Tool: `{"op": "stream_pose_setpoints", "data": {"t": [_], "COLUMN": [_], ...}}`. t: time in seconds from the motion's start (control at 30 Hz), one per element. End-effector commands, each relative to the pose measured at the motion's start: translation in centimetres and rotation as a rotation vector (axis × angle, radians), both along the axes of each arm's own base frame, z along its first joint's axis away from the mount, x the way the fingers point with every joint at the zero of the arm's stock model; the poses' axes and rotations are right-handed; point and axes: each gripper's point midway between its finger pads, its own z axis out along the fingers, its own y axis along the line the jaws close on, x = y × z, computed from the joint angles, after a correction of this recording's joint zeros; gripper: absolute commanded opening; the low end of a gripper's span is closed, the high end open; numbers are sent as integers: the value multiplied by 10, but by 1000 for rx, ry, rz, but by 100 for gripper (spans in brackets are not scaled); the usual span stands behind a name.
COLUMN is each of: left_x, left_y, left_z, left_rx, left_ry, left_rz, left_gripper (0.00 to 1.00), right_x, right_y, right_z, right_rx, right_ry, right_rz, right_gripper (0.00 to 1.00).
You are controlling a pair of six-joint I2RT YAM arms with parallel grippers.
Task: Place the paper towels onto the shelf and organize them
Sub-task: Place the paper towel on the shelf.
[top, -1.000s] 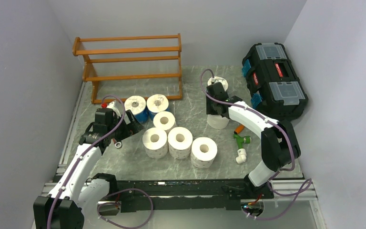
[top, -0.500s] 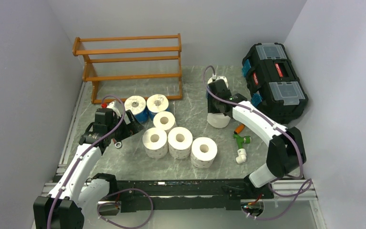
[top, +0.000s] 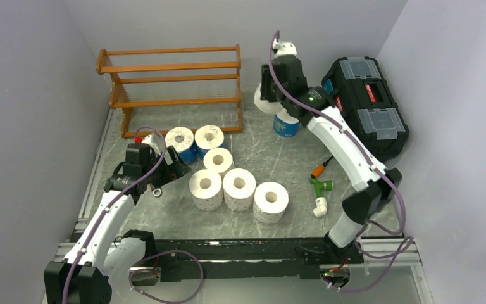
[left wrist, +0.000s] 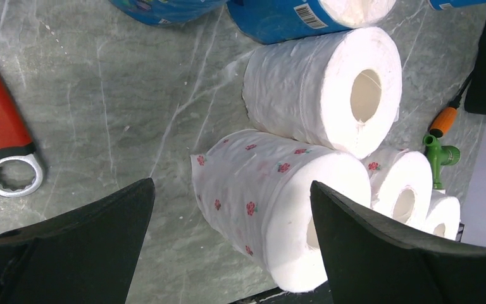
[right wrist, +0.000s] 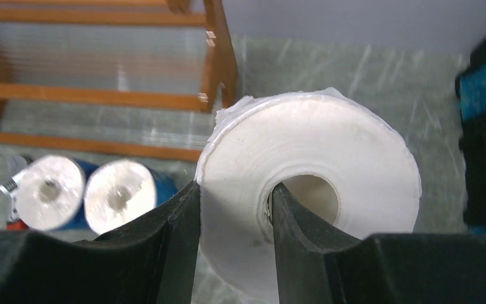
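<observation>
The orange-brown shelf stands at the back left, its tiers bare. My right gripper hangs in the air by the shelf's right end, shut on a white paper towel roll, one finger inside the core and one outside. A blue-wrapped roll stands on the table just below it. Two blue-wrapped rolls and several white rolls cluster mid-table. My left gripper sits low at the left of the cluster, open. In the left wrist view, a flower-printed roll lies between its fingers, untouched.
A black toolbox sits at the back right. A red-handled wrench lies near my left gripper. A green hose fitting, an orange-handled screwdriver and a white fitting lie at the right of the rolls.
My right gripper has lifted the white roll off the table and carried it back and up toward the shelf's right end, uncovering the blue-wrapped roll. The left arm has stayed still.
</observation>
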Motion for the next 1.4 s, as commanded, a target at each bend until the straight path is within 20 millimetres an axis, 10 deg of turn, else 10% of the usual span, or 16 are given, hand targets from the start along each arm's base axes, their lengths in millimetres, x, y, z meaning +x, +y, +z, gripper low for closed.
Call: {"op": "stream_pose_setpoints", "data": {"t": [0.0, 0.3, 0.57, 1.03, 1.37], "left_x": [11, 21, 41, 94, 129], "left_y": [0, -1, -10, -13, -29], "left_z": [28, 47, 59, 151, 169], "left_rx": [-10, -32, -122, -224, -96], "left_ry": [-76, -112, -143, -551, -798], "left_rz": [7, 35, 71, 158, 122], "left_gripper": [99, 99, 99, 99, 99], "right_x": [19, 38, 44, 48, 62], "right_y": [31, 86, 106, 136, 149], "right_z": [38, 48, 40, 20, 6], "right_rx": [-44, -90, -58, -5, 5], "right_ry": [-76, -100, -110, -74, -81], "right_rz": [65, 188, 227, 290, 281], "right_gripper": [26, 27, 27, 29, 29]}}
